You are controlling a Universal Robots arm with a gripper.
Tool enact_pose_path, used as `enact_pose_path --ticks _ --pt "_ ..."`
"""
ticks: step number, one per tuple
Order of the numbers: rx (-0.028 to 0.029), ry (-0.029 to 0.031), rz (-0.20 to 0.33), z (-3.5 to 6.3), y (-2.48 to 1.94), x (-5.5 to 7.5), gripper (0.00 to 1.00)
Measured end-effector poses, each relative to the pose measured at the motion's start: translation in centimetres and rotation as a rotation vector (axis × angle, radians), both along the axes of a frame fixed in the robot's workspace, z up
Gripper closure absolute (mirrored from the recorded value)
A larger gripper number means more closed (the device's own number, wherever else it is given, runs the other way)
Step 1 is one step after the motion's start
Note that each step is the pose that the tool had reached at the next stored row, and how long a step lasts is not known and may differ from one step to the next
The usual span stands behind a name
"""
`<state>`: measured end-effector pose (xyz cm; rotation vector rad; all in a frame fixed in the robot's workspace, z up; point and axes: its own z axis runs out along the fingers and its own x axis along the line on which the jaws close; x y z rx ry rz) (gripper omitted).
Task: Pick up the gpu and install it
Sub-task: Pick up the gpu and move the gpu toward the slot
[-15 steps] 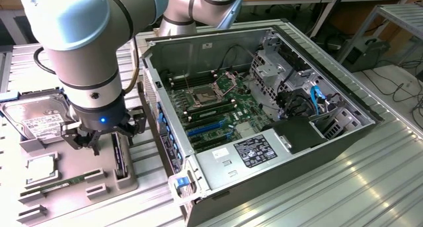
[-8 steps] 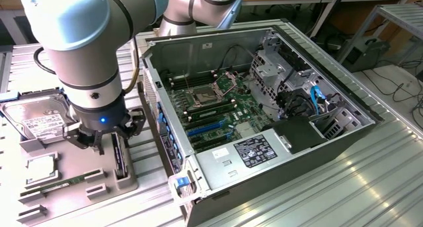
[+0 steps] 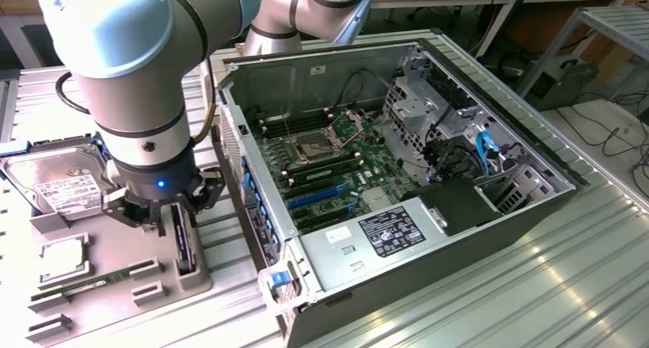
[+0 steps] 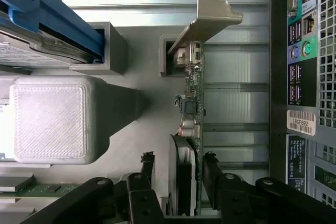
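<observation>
The gpu (image 4: 191, 93) stands on edge in a slot of the grey holder (image 4: 136, 56), its silver end bracket (image 4: 210, 17) at one end and the black fan (image 4: 182, 182) at the other. My gripper (image 4: 179, 158) straddles the fan end, one black finger (image 4: 148, 163) on each side. The finger on the board side sits close against the card, while a gap remains between the other finger and the fan. In the exterior view the gripper (image 3: 175, 220) hangs straight down over the gpu (image 3: 185, 245), at the exterior view's left of the open computer case (image 3: 406, 173).
The holder (image 3: 193, 279) also carries a hard drive (image 3: 61, 181), a processor (image 3: 61, 255) and a green memory stick (image 3: 102, 278). Inside the case lies the motherboard with blue card slots (image 3: 315, 196). The case's rear ports (image 4: 304, 51) stand close beside the gpu.
</observation>
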<state>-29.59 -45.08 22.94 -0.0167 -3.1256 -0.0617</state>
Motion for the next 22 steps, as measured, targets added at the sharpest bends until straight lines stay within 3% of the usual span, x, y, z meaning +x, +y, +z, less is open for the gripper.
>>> enact_pose_path --ticks 1,2,5,14,22 --pt "0.0000 -0.0001 0.000 0.00 0.00 0.0 0.63" --pt "0.0000 0.0000 0.000 0.00 0.00 0.0 0.69" --pt "0.0000 0.0000 0.000 0.00 0.00 0.0 0.73" --pt "0.0000 -0.0001 0.000 0.26 0.00 0.0 0.73" --pt "-0.0001 0.0000 0.000 1.91 0.00 0.0 0.73"
